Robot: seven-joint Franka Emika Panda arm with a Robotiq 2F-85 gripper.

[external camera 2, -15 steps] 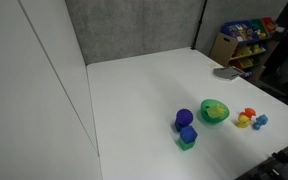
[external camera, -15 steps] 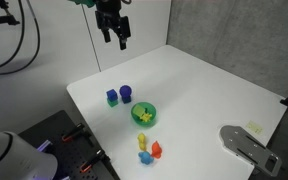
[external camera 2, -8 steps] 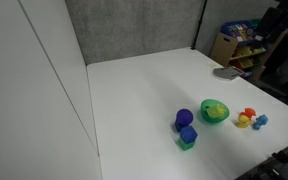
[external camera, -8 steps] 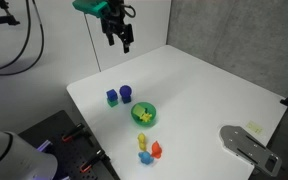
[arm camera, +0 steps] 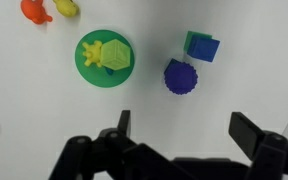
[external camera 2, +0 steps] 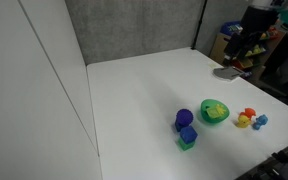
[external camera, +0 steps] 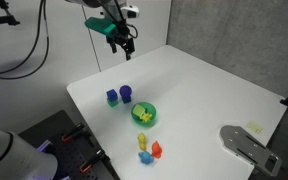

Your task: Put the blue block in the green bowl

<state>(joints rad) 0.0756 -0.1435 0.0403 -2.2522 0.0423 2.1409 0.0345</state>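
The blue block (external camera: 112, 97) is a small dark-blue cube sitting on a small green block near the table's left edge. It also shows in the exterior view (external camera 2: 188, 134) and the wrist view (arm camera: 205, 49). The green bowl (external camera: 144, 114) stands beside it, apart from it, with a yellow-green block inside, and shows in the exterior view (external camera 2: 215, 111) and the wrist view (arm camera: 89, 62) too. My gripper (external camera: 124, 40) is open and empty, high above the table's far side. In the wrist view its fingers (arm camera: 184, 130) frame bare table below the blocks.
A rounded blue-purple ball (external camera: 126, 93) (arm camera: 180, 76) stands between block and bowl. Orange, yellow and blue toys (external camera: 149, 150) (external camera 2: 248, 118) lie past the bowl. A grey flat object (external camera: 246, 145) lies at a table corner. A grey wall backs the table.
My arm has swung and the gripper has dropped slightly toward the table. In the exterior view where it was out of frame, the arm now shows at the upper right. The objects have not moved.
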